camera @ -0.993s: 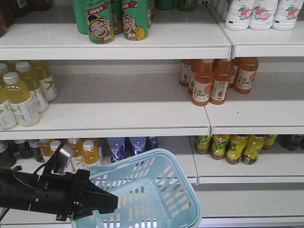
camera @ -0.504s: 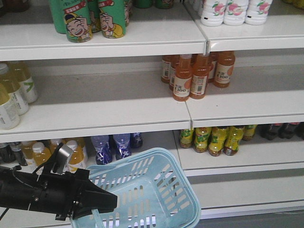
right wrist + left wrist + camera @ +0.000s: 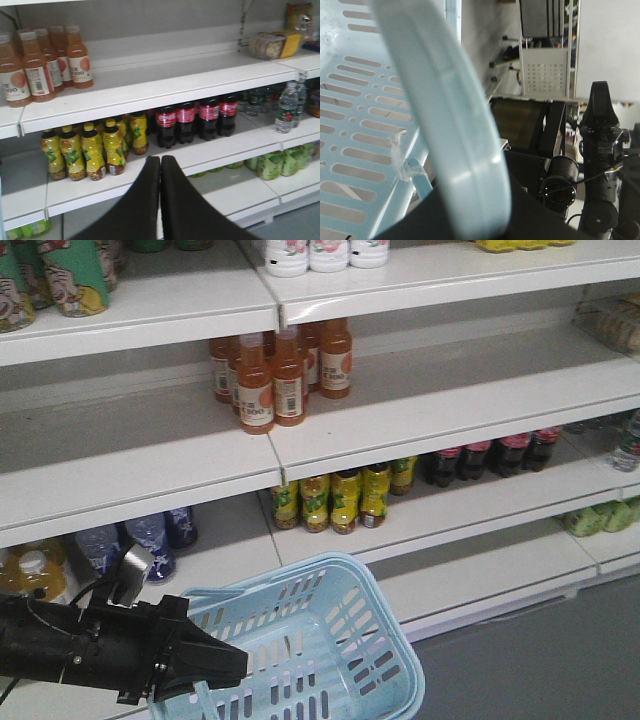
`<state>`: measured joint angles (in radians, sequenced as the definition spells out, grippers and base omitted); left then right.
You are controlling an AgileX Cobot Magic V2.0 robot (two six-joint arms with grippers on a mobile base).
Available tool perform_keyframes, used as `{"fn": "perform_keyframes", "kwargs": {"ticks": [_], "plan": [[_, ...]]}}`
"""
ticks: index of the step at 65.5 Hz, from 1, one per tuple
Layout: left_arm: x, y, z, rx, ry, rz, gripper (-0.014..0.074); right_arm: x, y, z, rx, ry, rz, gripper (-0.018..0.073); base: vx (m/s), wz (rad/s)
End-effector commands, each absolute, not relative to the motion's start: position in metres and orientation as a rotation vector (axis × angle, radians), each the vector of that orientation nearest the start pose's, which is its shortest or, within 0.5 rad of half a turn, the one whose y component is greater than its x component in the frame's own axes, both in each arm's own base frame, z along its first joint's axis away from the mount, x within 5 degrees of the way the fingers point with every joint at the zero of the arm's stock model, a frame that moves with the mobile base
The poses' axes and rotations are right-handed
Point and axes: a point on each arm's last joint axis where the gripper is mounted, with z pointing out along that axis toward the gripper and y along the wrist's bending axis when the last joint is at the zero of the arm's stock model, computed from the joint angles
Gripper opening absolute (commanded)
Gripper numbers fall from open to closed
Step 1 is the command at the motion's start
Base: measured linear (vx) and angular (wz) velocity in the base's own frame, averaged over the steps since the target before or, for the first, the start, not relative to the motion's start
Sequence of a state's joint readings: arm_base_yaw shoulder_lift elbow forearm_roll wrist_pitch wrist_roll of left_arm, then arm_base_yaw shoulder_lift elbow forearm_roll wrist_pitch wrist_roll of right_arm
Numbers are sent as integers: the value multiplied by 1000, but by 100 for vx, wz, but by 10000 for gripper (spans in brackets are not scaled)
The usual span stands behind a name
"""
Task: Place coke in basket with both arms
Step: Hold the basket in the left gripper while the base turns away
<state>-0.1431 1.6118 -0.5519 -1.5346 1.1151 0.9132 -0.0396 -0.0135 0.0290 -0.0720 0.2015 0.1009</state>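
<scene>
Low on the left of the front view, the left gripper (image 3: 232, 665) is clamped on the near edge of the basket (image 3: 310, 635). The left wrist view shows pale blue plastic running down into the black jaws, but it is too blurred to say if this is the rim or the handle. The right gripper (image 3: 160, 200) has its fingers pressed together with nothing between them, and it faces the shelf (image 3: 150, 95).

The coke is seen in the right wrist view. Cola bottles (image 3: 192, 120) with red labels stand close together there, and this is the first danger, I think: the arm could knock over a bottle next to the one it takes. Second, the basket hangs from one side only, so it can tilt or slip from the grip when weight drops in. Third, it is held out before the shelves and may knock an edge if the base drives closer.
</scene>
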Motion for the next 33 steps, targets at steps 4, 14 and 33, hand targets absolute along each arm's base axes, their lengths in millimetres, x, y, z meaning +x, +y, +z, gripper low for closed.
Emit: {"fn": "perform_keyframes", "kwargs": {"ticks": [4, 14, 33], "plan": [[216, -118, 194, -98, 2442, -1846, -7, 57, -3, 190, 55, 1646, -32, -10, -13, -51], [216, -118, 194, -98, 2442, -1846, -7, 57, -3, 190, 55, 1646, -32, -10, -13, -50], [216, -118, 194, -98, 2442, -1846, -7, 57, -3, 190, 55, 1646, -32, -10, -13, -52]]}}
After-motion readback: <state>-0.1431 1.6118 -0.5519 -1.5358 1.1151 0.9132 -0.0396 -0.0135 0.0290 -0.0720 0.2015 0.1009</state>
